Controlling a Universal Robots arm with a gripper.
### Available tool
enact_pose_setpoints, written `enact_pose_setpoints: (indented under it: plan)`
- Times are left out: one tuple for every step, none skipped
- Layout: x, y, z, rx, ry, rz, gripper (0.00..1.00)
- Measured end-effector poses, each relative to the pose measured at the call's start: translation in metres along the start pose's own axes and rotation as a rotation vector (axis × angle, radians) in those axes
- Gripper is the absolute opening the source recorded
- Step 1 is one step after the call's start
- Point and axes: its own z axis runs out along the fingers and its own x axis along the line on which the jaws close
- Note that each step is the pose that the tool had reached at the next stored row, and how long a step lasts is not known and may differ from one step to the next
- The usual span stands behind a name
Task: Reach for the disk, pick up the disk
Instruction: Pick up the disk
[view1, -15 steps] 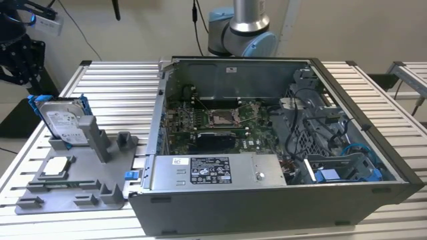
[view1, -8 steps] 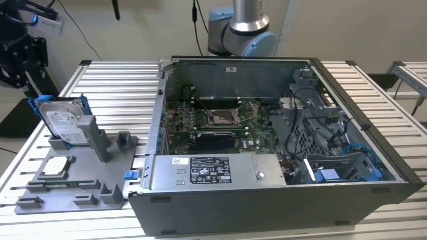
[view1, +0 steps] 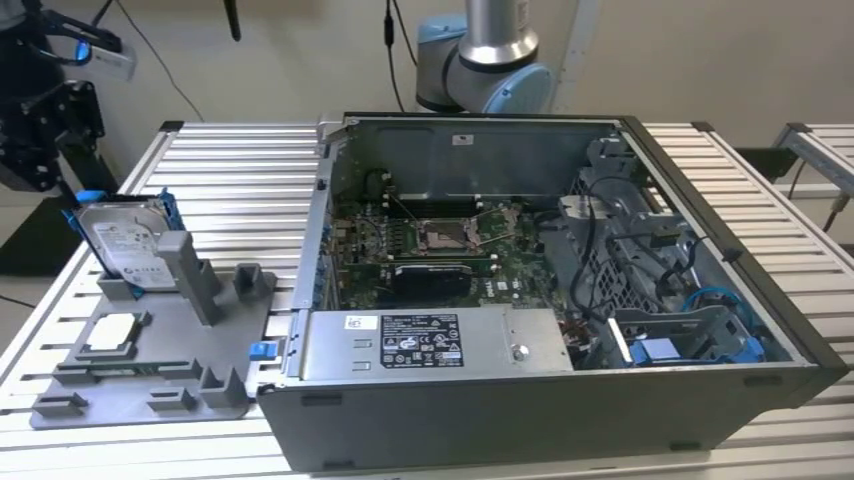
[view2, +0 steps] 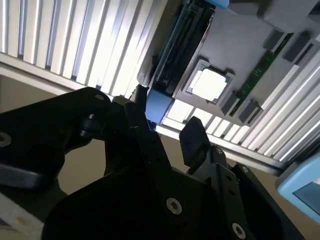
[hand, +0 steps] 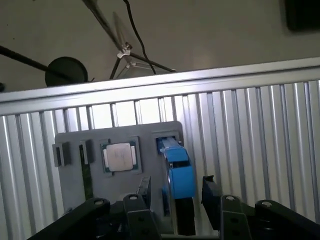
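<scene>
Straight ahead of the gripper (hand: 176, 181), the disk (hand: 177, 167) stands on edge in a slot of the grey holder (hand: 150, 136), with its blue bracket facing the fingertips. Gripper's wide open with nothing in it, and that blue edge lines up with the gap between the fingers, no contact that I can see. CPU chip (hand: 120, 156) lies flat in its pocket just beside the disk. Well off to the side, an open computer case (view1: 534, 410) sits on the same slatted table (view1: 240, 150).
</scene>
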Motion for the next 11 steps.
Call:
enact_pose_setpoints:
  plan:
    - [0.0, -0.0002, 0.0018, -0.0001, 0.0005, -0.013, 1.0]
    - [-0.0001, -0.0003, 0.0035, -0.0003, 0.001, -0.024, 1.0]
    - [-0.0001, -0.0005, 0.0052, -0.0004, 0.0014, -0.035, 1.0]
    - [-0.0001, -0.0007, 0.0065, -0.0005, 0.0017, -0.045, 1.0]
    - [-0.0002, -0.0008, 0.0078, -0.0006, 0.002, -0.054, 1.0]
    - [-0.0002, -0.0011, 0.0088, -0.0008, 0.0023, -0.062, 1.0]
    - [-0.0002, -0.0014, 0.0101, -0.0008, 0.0026, -0.071, 1.0]
    - [-0.0002, -0.0018, 0.0112, -0.0009, 0.0028, -0.077, 1.0]
    - [-0.0003, -0.0024, 0.0125, -0.0011, 0.0031, -0.082, 1.0]
    - [-0.0003, -0.003, 0.0139, -0.0009, 0.0031, -0.086, 1.0]
    - [-0.0004, -0.0034, 0.0153, -0.0009, 0.0032, -0.09, 1.0]
